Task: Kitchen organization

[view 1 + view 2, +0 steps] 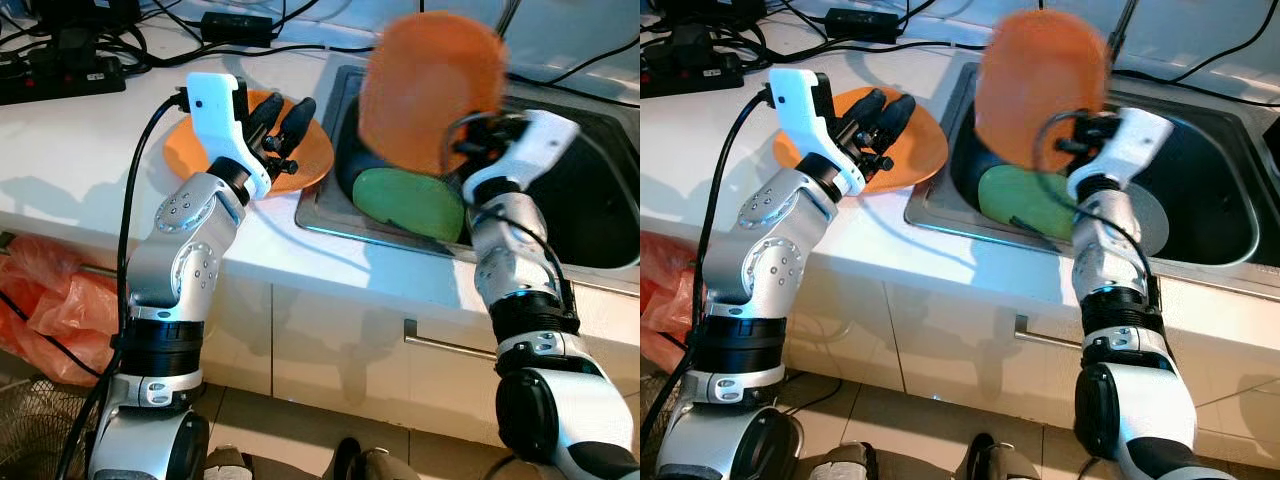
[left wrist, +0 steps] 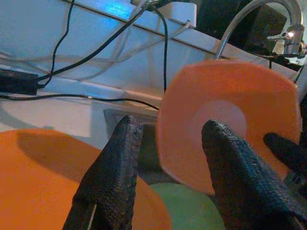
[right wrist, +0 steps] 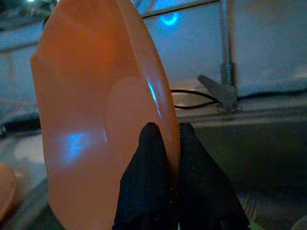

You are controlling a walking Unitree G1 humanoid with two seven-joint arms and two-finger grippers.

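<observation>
My right gripper point(image 3: 167, 143) is shut on the rim of an orange plate point(image 1: 432, 90), holding it upright and blurred above the left end of the steel sink point(image 1: 590, 170). Below it a green plate point(image 1: 408, 203) leans in the sink basin. A second orange plate point(image 1: 305, 158) lies flat on the white counter just left of the sink. My left gripper point(image 1: 282, 122) hovers open right over that plate, its two black fingers point(image 2: 112, 175) spread with nothing between them.
Black cables and a power strip point(image 1: 60, 75) lie along the back of the counter point(image 1: 80, 160). A curved tap point(image 2: 249, 19) rises behind the sink. An orange plastic bag point(image 1: 45, 300) hangs by the cabinet at lower left. White cabinet fronts point(image 1: 350, 340) stand below.
</observation>
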